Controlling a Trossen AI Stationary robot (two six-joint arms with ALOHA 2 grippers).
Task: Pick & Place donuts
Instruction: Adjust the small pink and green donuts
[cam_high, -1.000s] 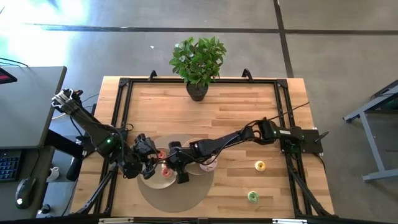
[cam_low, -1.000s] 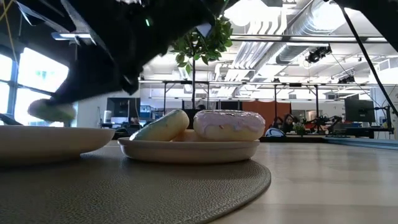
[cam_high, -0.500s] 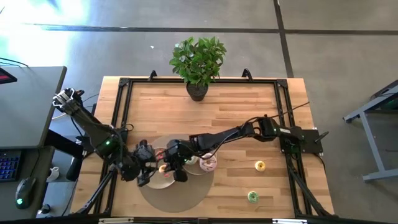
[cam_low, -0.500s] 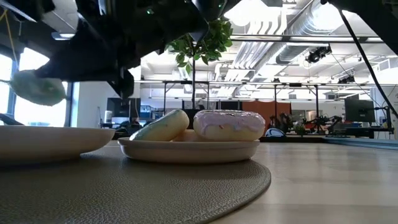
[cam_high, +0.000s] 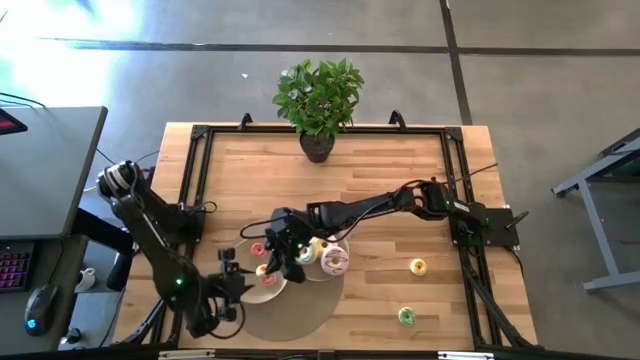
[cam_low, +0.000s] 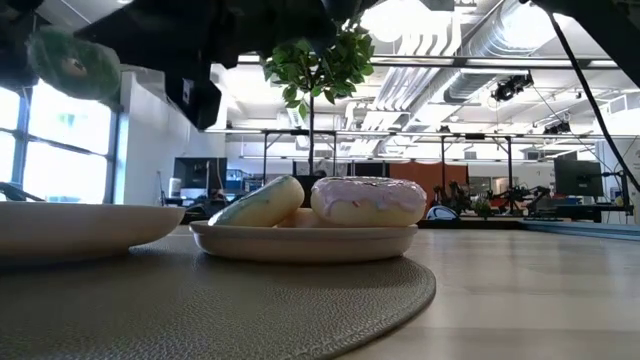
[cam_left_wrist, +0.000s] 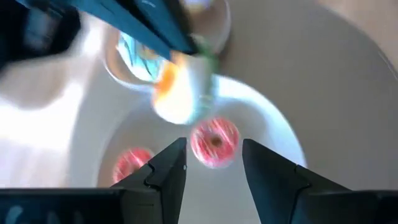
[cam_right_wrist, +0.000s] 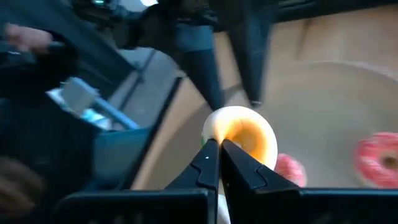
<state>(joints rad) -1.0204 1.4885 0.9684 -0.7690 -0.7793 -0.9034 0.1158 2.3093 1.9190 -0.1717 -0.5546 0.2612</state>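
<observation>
Nearest, close to the front edge of the surface on its right side, a green mini donut lies alone. Toward the front left corner the left pincer hovers over the front left rim of the round grey mat; its jaws stand part open and hold nothing. Just beyond it, on the mat, a big plate carries two pink mini donuts. Above this plate the right pincer is pressed tight on a small donut, lifted clear of the plate; it looks pale yellow from one side and green in the low view, though the blur makes the colour uncertain. Beside the big plate, to the right, a smaller plate holds a pink-iced donut and a white-green donut leaning on it. Further right, well apart from the mat, a yellow mini donut rests on the wood. At the far edge, in the middle, stands a potted plant.
</observation>
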